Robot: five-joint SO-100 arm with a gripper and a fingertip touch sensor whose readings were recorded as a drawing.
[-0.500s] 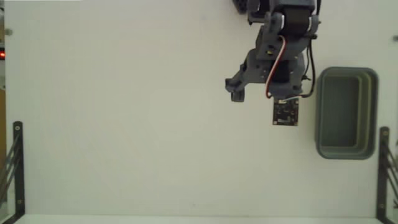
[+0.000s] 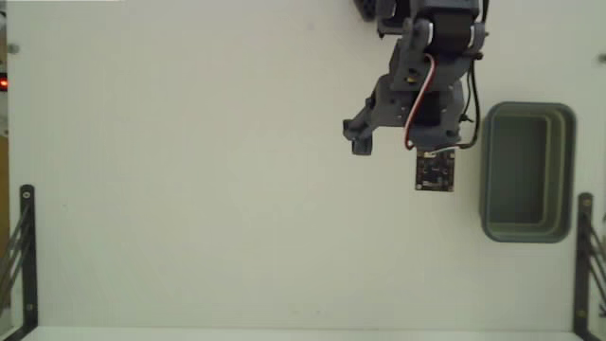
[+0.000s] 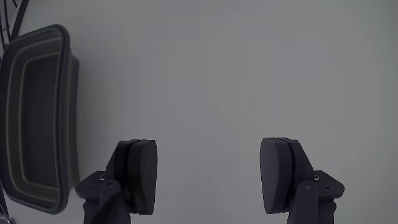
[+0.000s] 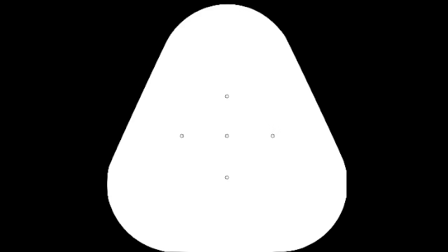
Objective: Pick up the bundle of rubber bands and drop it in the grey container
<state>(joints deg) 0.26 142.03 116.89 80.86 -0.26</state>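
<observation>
In the fixed view the grey container (image 2: 488, 170) stands on the white table at the right, long side running up and down, and its inside looks bare. My gripper (image 2: 393, 152) hangs over the table just left of it, reaching down from the arm's base at the top edge. In the wrist view my gripper (image 3: 208, 149) is open, its two dark fingers (image 3: 140, 171) wide apart over bare table with nothing between them. The container (image 3: 65, 81) lies at the left edge of that view. The bundle of rubber bands shows in neither view.
Black metal brackets stand at the table's lower left (image 2: 24, 251) and lower right (image 2: 585, 256) in the fixed view. A small red light (image 2: 3, 83) glows at the left edge. A small circuit board (image 2: 435, 172) hangs off the arm near the container.
</observation>
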